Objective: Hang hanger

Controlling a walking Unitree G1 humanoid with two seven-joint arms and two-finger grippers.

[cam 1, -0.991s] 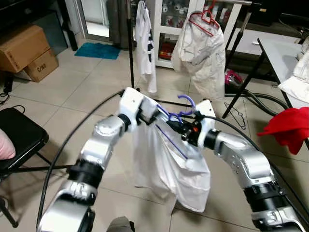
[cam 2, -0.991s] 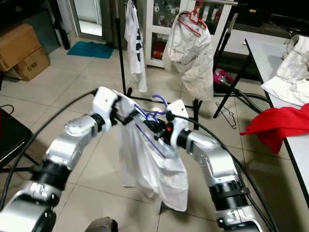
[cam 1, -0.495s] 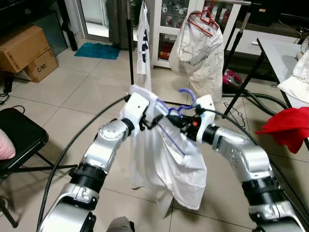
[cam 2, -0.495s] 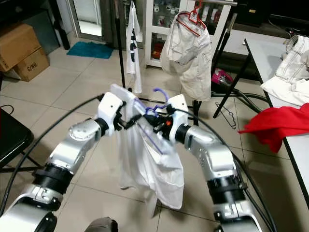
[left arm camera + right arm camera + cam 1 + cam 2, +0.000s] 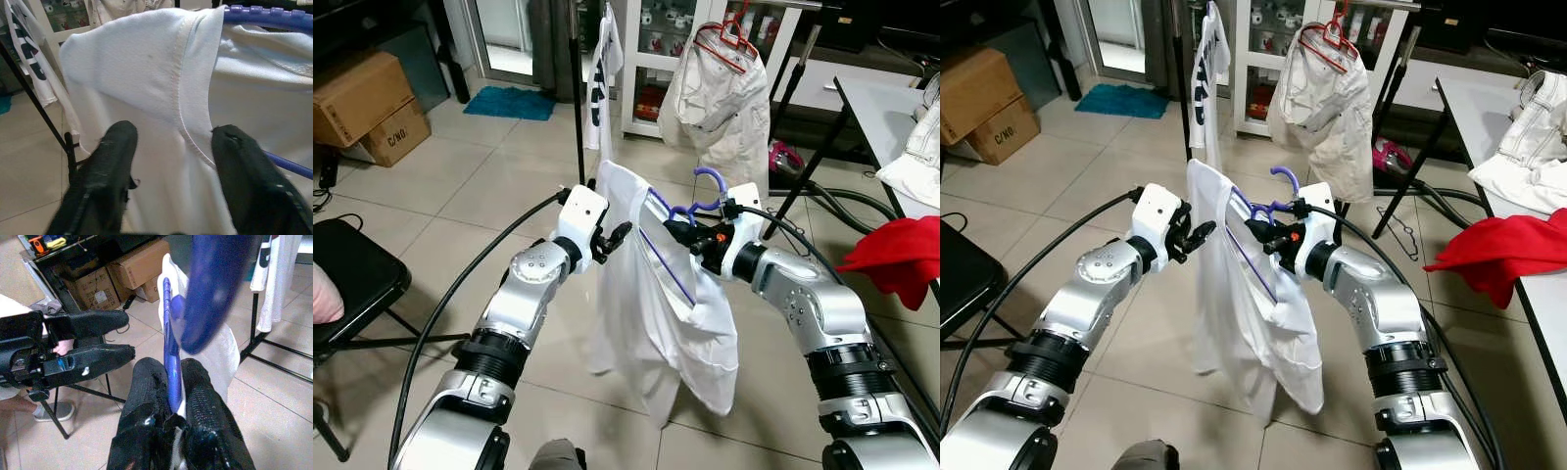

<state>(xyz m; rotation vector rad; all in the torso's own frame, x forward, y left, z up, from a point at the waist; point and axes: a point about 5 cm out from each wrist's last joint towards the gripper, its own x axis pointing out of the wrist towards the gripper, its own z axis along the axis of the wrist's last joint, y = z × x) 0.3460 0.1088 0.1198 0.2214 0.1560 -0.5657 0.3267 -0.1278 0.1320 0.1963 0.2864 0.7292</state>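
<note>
The right end effector [image 5: 1273, 233] grips a blue hanger [image 5: 1263, 211] carrying a white shirt [image 5: 1244, 313], while the left end effector [image 5: 1197, 235] hovers open beside its shoulder.

Silver arms, black cables.
</note>
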